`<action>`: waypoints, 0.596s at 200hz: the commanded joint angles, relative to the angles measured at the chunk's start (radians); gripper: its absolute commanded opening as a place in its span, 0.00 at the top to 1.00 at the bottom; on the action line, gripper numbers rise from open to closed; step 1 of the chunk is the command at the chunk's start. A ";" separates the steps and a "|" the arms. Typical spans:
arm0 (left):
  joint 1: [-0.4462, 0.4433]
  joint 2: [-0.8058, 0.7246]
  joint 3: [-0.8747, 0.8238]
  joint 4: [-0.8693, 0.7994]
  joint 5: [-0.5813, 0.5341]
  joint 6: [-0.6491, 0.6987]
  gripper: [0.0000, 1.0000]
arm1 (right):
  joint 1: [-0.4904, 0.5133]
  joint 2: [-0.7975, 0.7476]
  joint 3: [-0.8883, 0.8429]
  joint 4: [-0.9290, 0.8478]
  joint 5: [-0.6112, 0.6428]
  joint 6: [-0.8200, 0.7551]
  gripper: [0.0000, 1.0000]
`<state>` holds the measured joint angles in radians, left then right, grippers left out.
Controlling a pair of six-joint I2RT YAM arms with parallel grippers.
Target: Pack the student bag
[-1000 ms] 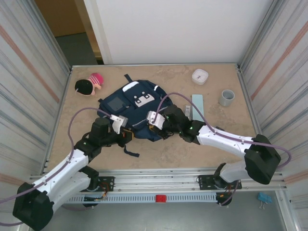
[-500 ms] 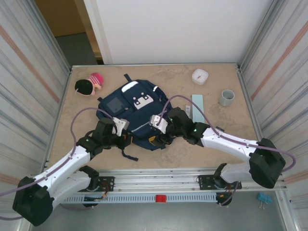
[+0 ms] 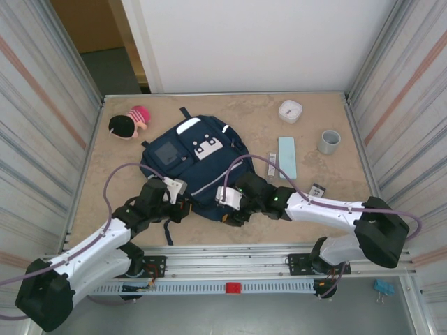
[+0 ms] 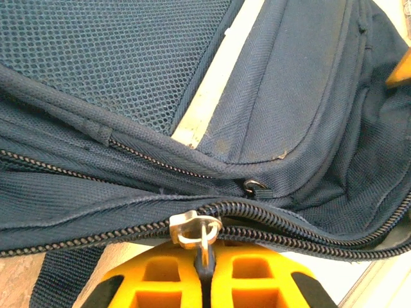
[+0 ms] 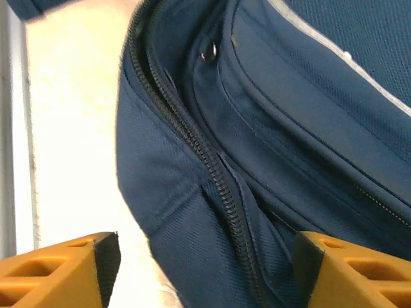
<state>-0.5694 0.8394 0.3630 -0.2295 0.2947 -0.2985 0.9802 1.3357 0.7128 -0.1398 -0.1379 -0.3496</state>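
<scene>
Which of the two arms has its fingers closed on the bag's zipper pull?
The left arm's fingers pinch the metal zipper pull; the right arm's fingers stand wide apart, over the student bag.

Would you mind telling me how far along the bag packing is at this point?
Early. Done: nothing visibly packed; the toy, case and cup lie on the table. In hand: the left gripper is shut on the zip pull of the bag, the zip parted beside it; the right gripper is open over the bag edge. Left: open the zip, load, close.
</scene>
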 commanded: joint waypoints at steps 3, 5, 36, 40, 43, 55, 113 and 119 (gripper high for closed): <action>-0.032 0.001 0.002 0.074 0.044 -0.019 0.99 | -0.001 0.033 -0.031 0.124 0.111 0.037 0.47; -0.034 0.001 0.003 0.074 0.046 -0.020 0.99 | -0.001 0.036 -0.035 0.139 0.115 0.040 0.49; -0.070 -0.012 0.009 0.086 0.112 -0.037 0.97 | 0.000 0.081 -0.071 0.284 0.204 0.083 0.70; -0.076 -0.014 0.010 0.089 0.119 -0.040 0.97 | 0.000 0.088 -0.073 0.295 0.223 0.089 0.71; -0.080 -0.015 0.011 0.091 0.124 -0.041 0.97 | 0.000 0.094 -0.074 0.303 0.234 0.093 0.72; -0.094 -0.018 0.018 0.087 0.139 -0.044 0.96 | 0.000 0.113 -0.082 0.342 0.283 0.107 0.77; -0.127 0.041 0.076 0.041 0.175 -0.036 0.94 | 0.015 0.111 -0.088 0.427 0.254 0.133 0.85; -0.135 0.050 0.081 0.054 0.174 -0.036 0.94 | 0.015 0.103 -0.092 0.433 0.244 0.138 0.85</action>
<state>-0.6704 0.8673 0.3779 -0.2138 0.3702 -0.3424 0.9882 1.4559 0.6296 0.1612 0.0860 -0.2573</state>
